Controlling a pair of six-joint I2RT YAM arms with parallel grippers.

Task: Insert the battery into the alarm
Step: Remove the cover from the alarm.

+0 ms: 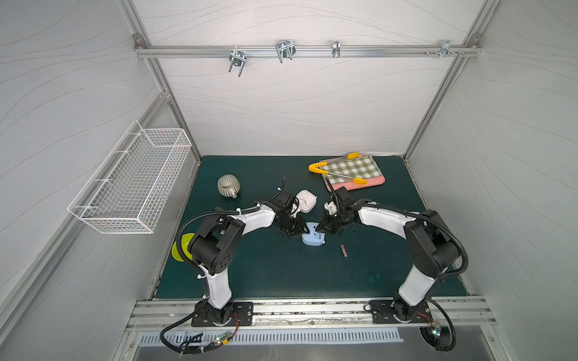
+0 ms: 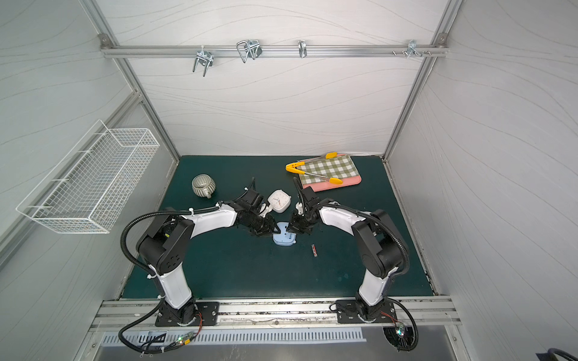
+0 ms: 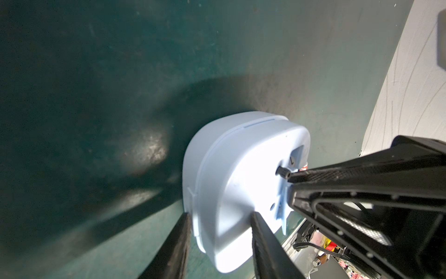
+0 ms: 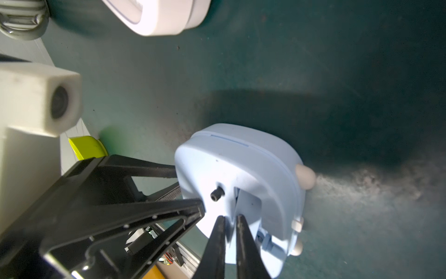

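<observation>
While left jaws clamp the alarm [image 1: 313,240], right jaws pinch its battery cover [image 4: 249,204] (battery [image 1: 344,250] lies nearby on the desk); next, probably lift it off

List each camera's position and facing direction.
Top views: high above the arm bases, facing down and forward over the mat; both arms show, left tool and right tool meeting at the blue alarm.
Left wrist: on the left arm, looking along its fingers at the blue alarm's back; both tools show.
Right wrist: on the right arm, facing that back from the opposite side; both tools show.
Shared: every view holds the blue alarm.
</observation>
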